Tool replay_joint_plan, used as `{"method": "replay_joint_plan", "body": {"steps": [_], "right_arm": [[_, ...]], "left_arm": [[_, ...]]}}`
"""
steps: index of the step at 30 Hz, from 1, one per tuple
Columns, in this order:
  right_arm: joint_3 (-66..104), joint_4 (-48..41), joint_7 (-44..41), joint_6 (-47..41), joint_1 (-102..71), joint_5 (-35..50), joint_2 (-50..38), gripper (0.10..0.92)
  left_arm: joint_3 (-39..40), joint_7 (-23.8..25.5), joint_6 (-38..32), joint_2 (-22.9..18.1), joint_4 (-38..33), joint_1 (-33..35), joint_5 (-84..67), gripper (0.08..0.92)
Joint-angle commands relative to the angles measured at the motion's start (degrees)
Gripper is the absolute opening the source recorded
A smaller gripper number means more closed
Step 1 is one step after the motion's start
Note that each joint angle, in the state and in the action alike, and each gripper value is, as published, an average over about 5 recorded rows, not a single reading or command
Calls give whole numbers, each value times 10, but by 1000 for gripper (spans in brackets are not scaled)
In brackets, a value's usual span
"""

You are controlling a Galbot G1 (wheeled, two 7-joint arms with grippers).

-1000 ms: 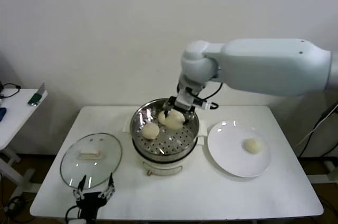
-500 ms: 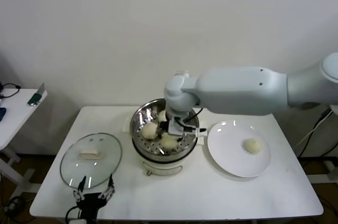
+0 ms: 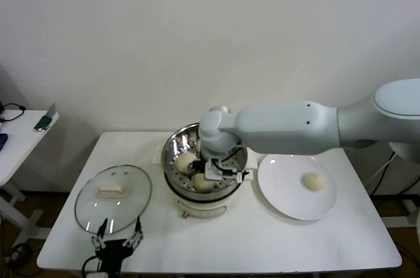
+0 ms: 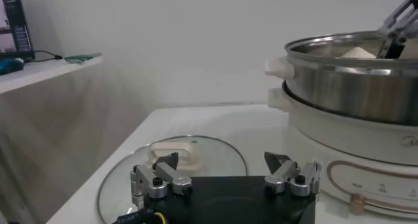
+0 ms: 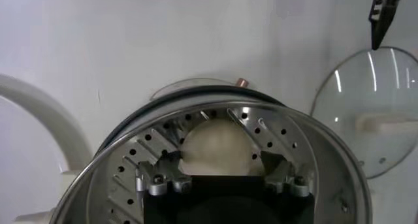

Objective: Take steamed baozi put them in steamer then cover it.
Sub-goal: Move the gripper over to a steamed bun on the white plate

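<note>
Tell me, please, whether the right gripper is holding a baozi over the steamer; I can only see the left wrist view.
Observer: No. The right gripper is down inside the steamer. Its jaws are open on either side of a baozi that rests on the perforated tray.
Operator: Thank you. Is any bun outside the steamer?
Observer: Yes, a lone bun lies on the white plate, on the table to the steamer's right.
Operator: How many are in the steamer?
Observer: The head view shows a second baozi on the tray beside the gripper. The right arm hides the rest, so I cannot count further.
</note>
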Motion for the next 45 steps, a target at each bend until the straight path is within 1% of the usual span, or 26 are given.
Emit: {"method": "replay_joint_plan", "body": {"steps": [1, 4, 6, 10, 12, 14, 17, 20, 23, 32, 45], "right_arm": [[5, -15, -57, 9, 97, 143, -50, 822], [-23, -38, -113, 6, 164, 233, -98, 823], [-51, -60, -134, -4, 200, 279, -134, 823], [-127, -76, -130, -65, 241, 364, -221, 823], [-156, -81, -118, -106, 238, 379, -268, 823], [-168, -95, -105, -144, 215, 368, -312, 823], [-155, -119, -90, -187, 155, 321, -366, 823], [-103, -142, -78, -206, 81, 255, -396, 823], [-37, -162, -70, -221, -3, 215, -408, 823], [104, -194, -50, -257, -195, 166, -395, 823], [184, -278, -41, -247, -275, 138, -333, 823]], "left_arm": [[2, 0, 0, -1, -3, 1, 3, 823], [2, 0, 0, -1, -6, 2, 3, 823], [2, 0, 0, 0, -6, 2, 3, 823], [3, -1, -1, 1, -4, -1, 2, 823], [3, -1, -1, 1, -3, -2, 1, 823], [3, -1, -1, 2, -3, -4, 0, 823], [3, 0, 0, 2, -2, -5, 0, 823], [2, 1, 1, 1, -2, -4, 0, 823], [1, 2, 2, 0, -2, -2, 2, 823], [-3, 1, 1, -4, 1, 5, 4, 823], [-2, 0, -1, -4, 5, 9, 8, 823]]}}
